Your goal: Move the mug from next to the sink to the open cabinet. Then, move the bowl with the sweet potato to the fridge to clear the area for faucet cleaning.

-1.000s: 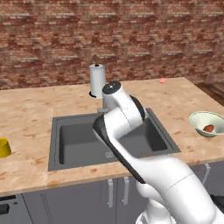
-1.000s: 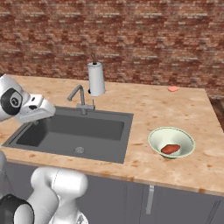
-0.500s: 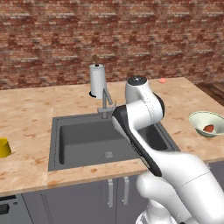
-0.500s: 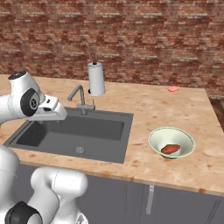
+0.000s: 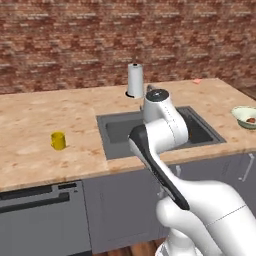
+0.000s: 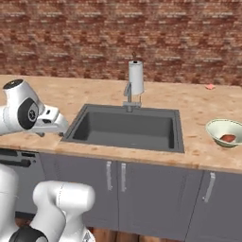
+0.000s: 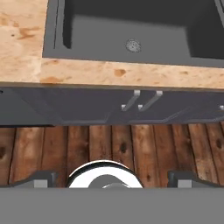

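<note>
Mug sits alone on the tabletop, well apart from the sink at its 9 o'clock in the left base view. Likely parked there as start pos for the cabinet move; upright, nothing touching it. First step looks not yet begun.

Bowl w/ sweet potato inside rests on the tabletop at the sink's 3 o'clock, near the front edge. Faucet stands at the basin's 12 o'clock, paper-towel roll just behind it, so both items flank the area to be cleared.

Gripper: fingertips barely poke up at the bottom of the hand view, set wide apart w/ nothing between them, so released and empty. Hand cam looks down past the tabletop edge at the sink drain, grey cabinet doors below and the wood floor. Arm is held folded over the front of the tabletop, prob. a transit pose, not aimed at the mug.

Surface: pale wood-grain tabletop, dark-grey basin. Room: red brick wall behind, dishwasher front at the left. Small pink item near the wall, can't tell what.
</note>
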### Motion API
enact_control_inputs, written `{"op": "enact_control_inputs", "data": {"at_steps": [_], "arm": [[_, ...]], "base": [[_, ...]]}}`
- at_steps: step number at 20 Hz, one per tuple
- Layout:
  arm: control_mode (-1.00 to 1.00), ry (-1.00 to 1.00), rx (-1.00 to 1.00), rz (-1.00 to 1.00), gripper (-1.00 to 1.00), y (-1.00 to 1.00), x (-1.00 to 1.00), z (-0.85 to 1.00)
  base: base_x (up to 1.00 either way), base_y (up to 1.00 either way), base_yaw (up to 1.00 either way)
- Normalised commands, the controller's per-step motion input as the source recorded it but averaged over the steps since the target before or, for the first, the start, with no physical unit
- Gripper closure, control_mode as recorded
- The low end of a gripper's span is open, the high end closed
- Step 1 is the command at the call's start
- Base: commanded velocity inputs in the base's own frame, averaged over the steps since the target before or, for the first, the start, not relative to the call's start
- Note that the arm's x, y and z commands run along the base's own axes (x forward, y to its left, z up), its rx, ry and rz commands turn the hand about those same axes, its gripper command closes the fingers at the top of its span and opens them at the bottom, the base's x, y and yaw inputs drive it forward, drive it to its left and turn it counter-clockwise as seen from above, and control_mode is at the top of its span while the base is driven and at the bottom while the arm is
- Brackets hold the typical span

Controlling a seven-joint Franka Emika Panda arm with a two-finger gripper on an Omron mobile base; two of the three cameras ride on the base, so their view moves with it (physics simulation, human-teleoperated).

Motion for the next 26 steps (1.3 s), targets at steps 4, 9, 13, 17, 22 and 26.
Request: {"op": "enact_control_inputs", "data": {"at_steps": [4, 9, 13, 17, 22, 26], "arm": [[1.00, 0.00, 0.00, 0.00, -1.00, 0.00, 0.00, 0.00], [1.00, 0.00, 0.00, 0.00, -1.00, 0.00, 0.00, 0.00], [1.00, 0.00, 0.00, 0.00, -1.00, 0.00, 0.00, 0.00], [1.00, 0.00, 0.00, 0.00, -1.00, 0.00, 0.00, 0.00], [-1.00, -0.01, 0.00, -0.08, -1.00, 0.16, 0.20, -0.01], [-1.00, 0.00, 0.00, -0.15, -1.00, 0.50, 0.79, -0.18]], "base": [[-0.10, 1.00, -0.25], [0.01, 1.00, -0.35], [0.11, 1.00, -0.40], [0.46, 1.00, -0.41], [0.64, 0.79, -0.34], [0.00, 0.00, 0.00]]}}
